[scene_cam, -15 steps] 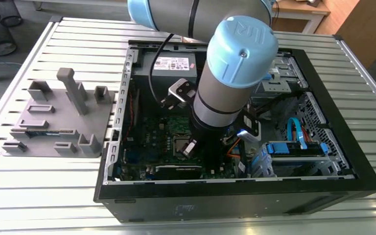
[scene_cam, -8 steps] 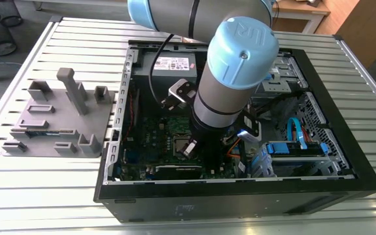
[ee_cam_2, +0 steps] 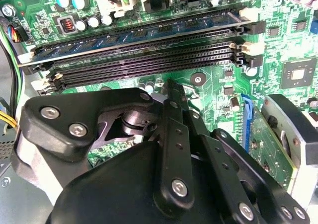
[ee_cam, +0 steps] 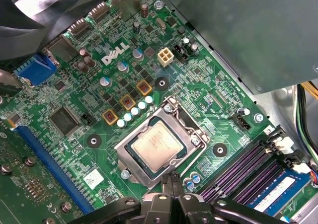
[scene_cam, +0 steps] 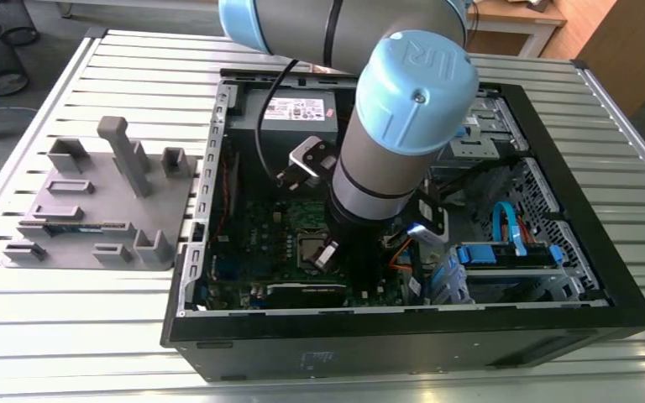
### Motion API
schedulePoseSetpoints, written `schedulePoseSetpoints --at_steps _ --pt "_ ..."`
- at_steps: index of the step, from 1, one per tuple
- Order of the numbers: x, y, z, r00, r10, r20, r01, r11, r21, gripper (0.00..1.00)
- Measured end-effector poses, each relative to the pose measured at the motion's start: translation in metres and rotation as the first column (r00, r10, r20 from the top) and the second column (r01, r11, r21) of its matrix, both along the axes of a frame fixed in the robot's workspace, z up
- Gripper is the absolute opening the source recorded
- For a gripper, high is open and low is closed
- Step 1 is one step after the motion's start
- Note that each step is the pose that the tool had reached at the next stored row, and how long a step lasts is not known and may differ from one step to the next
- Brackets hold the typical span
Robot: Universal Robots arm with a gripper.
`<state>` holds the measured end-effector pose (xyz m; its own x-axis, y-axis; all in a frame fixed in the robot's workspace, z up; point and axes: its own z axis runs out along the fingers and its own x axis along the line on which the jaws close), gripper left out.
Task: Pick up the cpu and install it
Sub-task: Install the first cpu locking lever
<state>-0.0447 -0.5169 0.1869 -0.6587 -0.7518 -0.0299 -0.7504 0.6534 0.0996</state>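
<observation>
1. Farthest toward the exterior view's left, the grey block tray (scene_cam: 87, 210) sits on the slatted table (scene_cam: 31, 319). It is well apart from the gripper (ee_cam: 171, 180) and outside the open computer case (scene_cam: 412, 336) into which the arm reaches down.
2. Inside the case, the green circuit board (ee_cam: 208, 92) lies flat directly beneath the gripper.
3. In the first wrist view, the cpu (ee_cam: 158, 145) lies flat inside the metal-framed socket (ee_cam: 134, 169) with its silvery top facing up. It is just beyond the fingertips and lower than them, near but not touching. The chip is square, so it has no real long axis, and its edges line up with the frame around it. It looks seated; I cannot tell whether the frame is latched.
4. In both wrist views the gripper's fingertips are pinched together with nothing between them, so it is clenched and empty. The tips hang close over the board by the socket corner nearest them. This is the only arm, so it alone is close to the chip.
5. On the other side of the tips from the cpu, the long memory slots (ee_cam_2: 144, 55) run across the board, with the tips poised between slots and socket.
</observation>
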Motion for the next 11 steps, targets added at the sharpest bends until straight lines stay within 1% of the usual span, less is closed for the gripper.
schedulePoseSetpoints --at_steps 11 --pt "-0.0001 -0.0010 0.0001 1.0000 0.000 -0.0001 0.000 1.0000 -0.0005 0.11"
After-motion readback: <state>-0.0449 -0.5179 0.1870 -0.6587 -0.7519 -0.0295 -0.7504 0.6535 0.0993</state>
